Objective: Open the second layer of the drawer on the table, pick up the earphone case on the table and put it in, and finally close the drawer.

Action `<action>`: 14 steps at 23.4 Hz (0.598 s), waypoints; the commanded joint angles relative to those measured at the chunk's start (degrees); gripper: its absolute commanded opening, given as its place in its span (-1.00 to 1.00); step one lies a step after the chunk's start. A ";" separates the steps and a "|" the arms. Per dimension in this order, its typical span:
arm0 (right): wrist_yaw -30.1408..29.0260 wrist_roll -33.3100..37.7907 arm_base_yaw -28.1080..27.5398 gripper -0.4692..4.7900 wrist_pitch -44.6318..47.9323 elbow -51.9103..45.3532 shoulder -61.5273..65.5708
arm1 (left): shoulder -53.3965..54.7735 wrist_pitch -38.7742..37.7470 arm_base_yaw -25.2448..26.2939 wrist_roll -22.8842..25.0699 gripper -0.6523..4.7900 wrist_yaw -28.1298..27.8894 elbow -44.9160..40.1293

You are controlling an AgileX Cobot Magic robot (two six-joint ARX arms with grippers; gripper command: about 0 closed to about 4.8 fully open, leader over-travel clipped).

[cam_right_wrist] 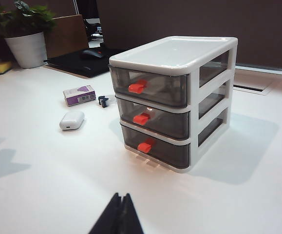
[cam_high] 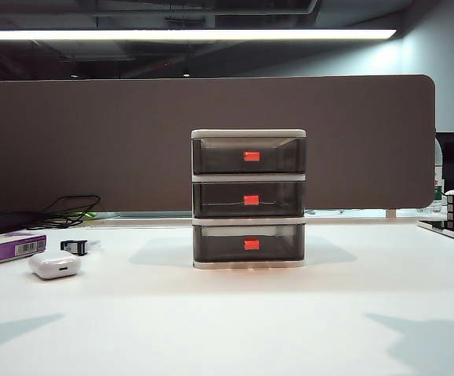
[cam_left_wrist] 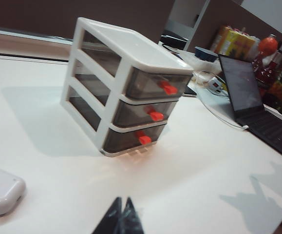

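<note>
White earphone case [cam_high: 54, 265] lies near the table's [cam_high: 227, 329] left edge, drawer [cam_high: 248, 199] fully shut at centre; left gripper [cam_left_wrist: 122, 207] and right gripper [cam_right_wrist: 122, 204], closed and empty, hover short of it, nothing begun.

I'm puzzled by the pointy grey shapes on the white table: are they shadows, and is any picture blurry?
Exterior view: soft grey shadows on the table at both lower corners, drawer sharp. Left wrist view: tilted, slightly hazy, closed left gripper blurred. Right wrist view: clearer, closed right gripper soft, earphone case distinct.
</note>
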 commanded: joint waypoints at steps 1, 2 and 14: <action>-0.26 0.26 0.20 -0.84 0.55 -0.37 0.09 | 0.15 -2.34 0.07 -0.33 -0.78 -0.72 0.37; -0.26 0.26 0.42 -0.84 0.46 -0.37 0.11 | 0.15 -4.02 0.07 0.02 -0.78 -1.18 0.37; 8.39 0.20 10.40 -0.84 -6.01 1.79 0.26 | 1.68 -8.09 -0.35 -2.29 -0.78 -2.38 0.42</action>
